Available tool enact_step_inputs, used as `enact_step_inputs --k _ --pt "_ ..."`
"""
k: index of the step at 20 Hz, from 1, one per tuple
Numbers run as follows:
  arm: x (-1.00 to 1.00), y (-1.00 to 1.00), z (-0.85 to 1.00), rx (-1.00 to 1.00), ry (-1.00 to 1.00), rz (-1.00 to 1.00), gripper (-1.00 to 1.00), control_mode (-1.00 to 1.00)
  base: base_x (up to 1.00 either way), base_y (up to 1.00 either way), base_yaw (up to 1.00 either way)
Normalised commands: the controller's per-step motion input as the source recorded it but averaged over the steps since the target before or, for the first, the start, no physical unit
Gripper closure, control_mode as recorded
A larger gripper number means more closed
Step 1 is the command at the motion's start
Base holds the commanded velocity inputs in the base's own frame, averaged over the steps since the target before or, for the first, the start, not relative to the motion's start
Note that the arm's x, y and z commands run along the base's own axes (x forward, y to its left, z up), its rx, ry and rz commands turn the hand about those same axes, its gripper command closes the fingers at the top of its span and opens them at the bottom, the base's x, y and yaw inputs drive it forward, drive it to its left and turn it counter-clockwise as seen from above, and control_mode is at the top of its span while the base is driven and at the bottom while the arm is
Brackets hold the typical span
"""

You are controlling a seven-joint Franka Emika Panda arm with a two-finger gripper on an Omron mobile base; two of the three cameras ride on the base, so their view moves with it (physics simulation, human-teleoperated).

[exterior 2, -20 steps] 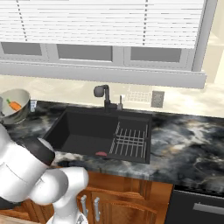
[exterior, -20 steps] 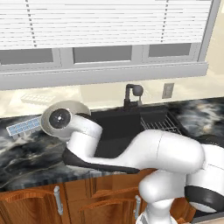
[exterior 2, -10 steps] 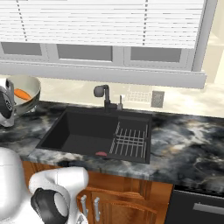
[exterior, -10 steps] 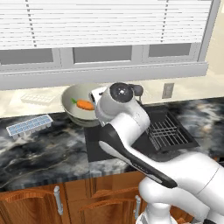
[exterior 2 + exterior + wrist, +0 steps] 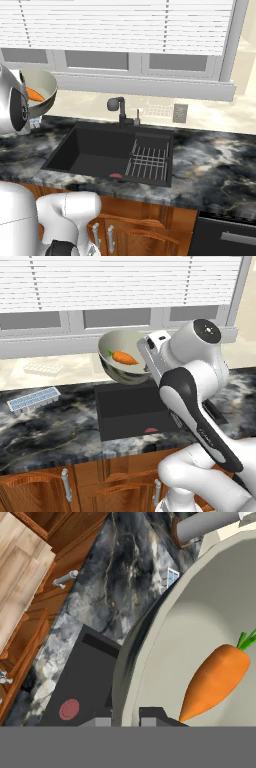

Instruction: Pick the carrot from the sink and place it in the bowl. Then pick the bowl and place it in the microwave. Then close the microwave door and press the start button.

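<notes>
The pale grey-green bowl (image 5: 120,370) hangs in the air above the back left of the black sink (image 5: 131,408), tilted toward the camera. The orange carrot (image 5: 123,358) lies inside it, green tip to the left. My gripper (image 5: 146,367) is shut on the bowl's right rim. In the hand view the fingertips (image 5: 156,715) clamp the bowl's rim (image 5: 131,662), and the carrot (image 5: 215,681) rests just past them. From the right base view the bowl (image 5: 44,86) with the carrot (image 5: 34,93) sits at the far left, above the counter. The microwave and its door are out of view.
A blue ice tray (image 5: 33,399) lies on the marbled counter (image 5: 45,431) to the left. The sink (image 5: 100,152) holds a wire rack (image 5: 150,162) and a small reddish-brown item (image 5: 116,175). The dark faucet (image 5: 120,107) stands behind it. Wooden cabinets run below.
The arm has swung to the right and lifted the bowl with the carrot from over the left counter to above the sink.
</notes>
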Motion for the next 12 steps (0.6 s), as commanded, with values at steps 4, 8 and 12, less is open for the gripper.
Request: enact_step_inputs --k 4,8,12 --pt "-0.58 -0.59 0.68 -0.07 0.0 0.02 1.0 -1.0 0.0 0.0 0.0" --pt "-0.42 -0.61 0.11 -0.12 0.07 0.01 1.0 -1.0 0.0 0.0 0.0" --pt "-0.05 -0.66 -0.24 -0.14 0.03 0.0 1.0 -1.0 0.0 0.0 0.0"
